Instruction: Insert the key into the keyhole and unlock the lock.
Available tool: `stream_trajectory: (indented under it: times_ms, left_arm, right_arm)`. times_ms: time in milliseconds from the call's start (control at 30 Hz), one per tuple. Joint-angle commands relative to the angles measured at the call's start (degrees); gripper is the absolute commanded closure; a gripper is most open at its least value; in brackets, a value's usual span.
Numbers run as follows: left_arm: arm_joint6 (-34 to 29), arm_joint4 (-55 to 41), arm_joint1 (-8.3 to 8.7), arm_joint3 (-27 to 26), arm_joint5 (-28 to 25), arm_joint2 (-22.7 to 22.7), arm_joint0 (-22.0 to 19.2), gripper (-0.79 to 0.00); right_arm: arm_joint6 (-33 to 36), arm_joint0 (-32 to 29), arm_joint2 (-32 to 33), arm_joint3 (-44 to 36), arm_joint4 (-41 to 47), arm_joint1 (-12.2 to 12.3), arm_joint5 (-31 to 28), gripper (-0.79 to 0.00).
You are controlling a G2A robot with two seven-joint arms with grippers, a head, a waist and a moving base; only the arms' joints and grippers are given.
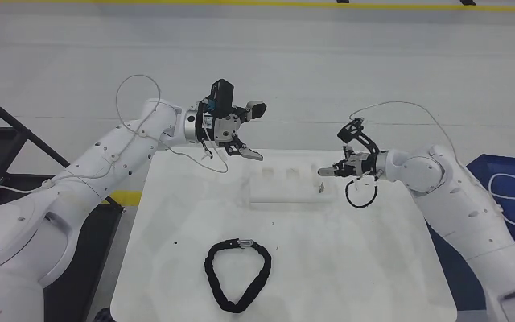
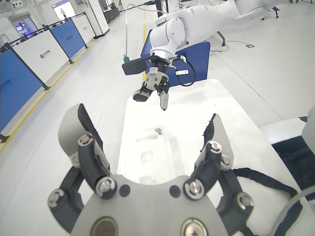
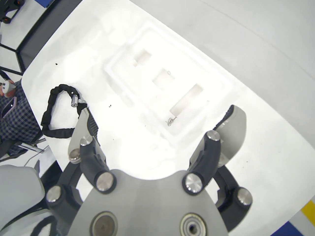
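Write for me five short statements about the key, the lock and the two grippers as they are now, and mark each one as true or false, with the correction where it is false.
1. The key lies on the foam tray, and no gripper holds it. True.
2. The left gripper is shut on the key. False: it is open and empty, at the tray's other end from the key.
3. The chain lock lies on the table, apart from the tray, on the side nearer the robot. True.
4. The key sits in the keyhole. False: it lies on the tray, away from the lock.
5. The right gripper is open, close to the tray's end where the key lies. True.
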Motion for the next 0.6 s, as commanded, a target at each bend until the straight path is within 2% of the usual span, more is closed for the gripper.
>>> stream_trajectory:
  times_ms: [0,367,567]
  left_arm:
    - [0.0,0.0,0.0,0.0,0.0,0.0,0.0,-0.785]
    - [0.0,0.0,0.0,0.0,0.0,0.0,0.0,-0.785]
    - [0.0,0.0,0.0,0.0,0.0,0.0,0.0,-0.785]
  right_arm:
    - [0.32,0.06,-0.84,1.21,0.92,-0.51,2.61,-0.785]
    - [4.9,3.75,-9.07,9.05,6.05,-5.97,16.07,-0.785]
    - [6.3,5.82,-13.08,12.97,6.37,-9.17,21.15,-0.785]
